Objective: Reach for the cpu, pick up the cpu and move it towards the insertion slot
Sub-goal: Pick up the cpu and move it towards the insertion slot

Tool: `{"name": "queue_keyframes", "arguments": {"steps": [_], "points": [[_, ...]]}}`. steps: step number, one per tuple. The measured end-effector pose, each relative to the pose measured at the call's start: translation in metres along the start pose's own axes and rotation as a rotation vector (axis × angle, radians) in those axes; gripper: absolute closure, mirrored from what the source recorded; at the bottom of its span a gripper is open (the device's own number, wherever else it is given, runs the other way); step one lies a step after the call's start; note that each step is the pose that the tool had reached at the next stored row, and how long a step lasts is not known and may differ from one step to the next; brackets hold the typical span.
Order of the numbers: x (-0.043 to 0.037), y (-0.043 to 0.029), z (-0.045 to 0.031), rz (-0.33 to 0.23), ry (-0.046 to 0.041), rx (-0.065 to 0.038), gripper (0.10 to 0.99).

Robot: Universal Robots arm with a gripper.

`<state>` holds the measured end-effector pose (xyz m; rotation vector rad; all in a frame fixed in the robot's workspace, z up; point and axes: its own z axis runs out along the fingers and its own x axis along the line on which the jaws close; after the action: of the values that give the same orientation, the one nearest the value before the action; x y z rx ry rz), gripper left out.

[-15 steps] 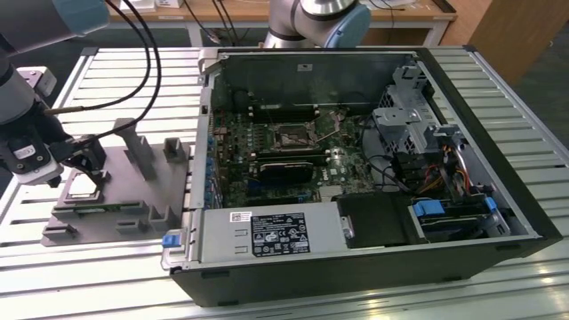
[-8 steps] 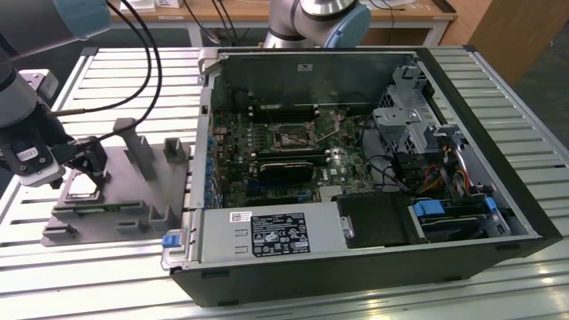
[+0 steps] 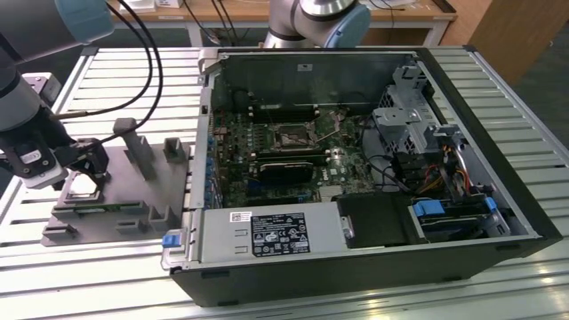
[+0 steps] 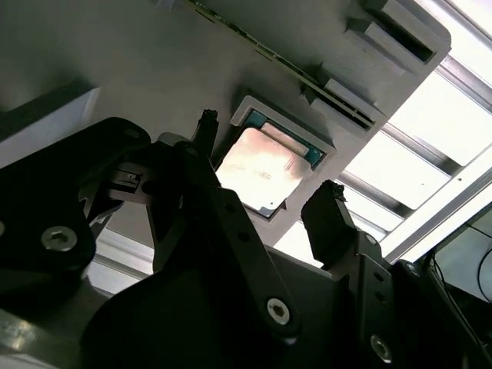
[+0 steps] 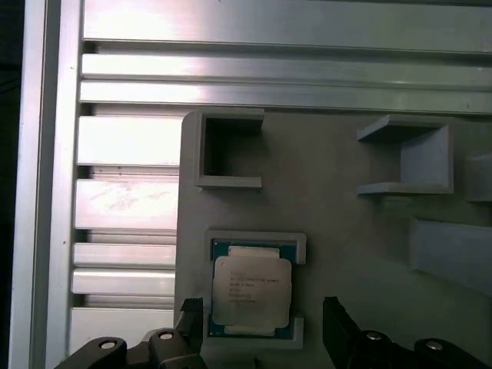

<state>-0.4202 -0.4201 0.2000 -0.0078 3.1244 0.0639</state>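
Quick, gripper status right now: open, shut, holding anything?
Gripper: open, holding nothing; its fingers stand on either side of the cpu, which lies in its recess on the gray tray.

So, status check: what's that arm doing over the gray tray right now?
End effector open, straddling cpu. Cpu seated in gray tray, not lifted. Nothing blocking it.

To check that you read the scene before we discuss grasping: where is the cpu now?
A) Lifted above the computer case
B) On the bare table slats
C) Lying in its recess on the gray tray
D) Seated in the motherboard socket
C: in the first wrist view the cpu lies flat in its framed recess on the gray tray, with the open gripper straddling it.
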Motion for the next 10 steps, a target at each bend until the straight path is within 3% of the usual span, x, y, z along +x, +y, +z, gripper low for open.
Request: {"name": "queue_keyframes", "arguments": {"steps": [10], "points": [[0.0002, 0.0041, 0.0065, 0.003, 0.0004, 0.000, 0.369]]}}
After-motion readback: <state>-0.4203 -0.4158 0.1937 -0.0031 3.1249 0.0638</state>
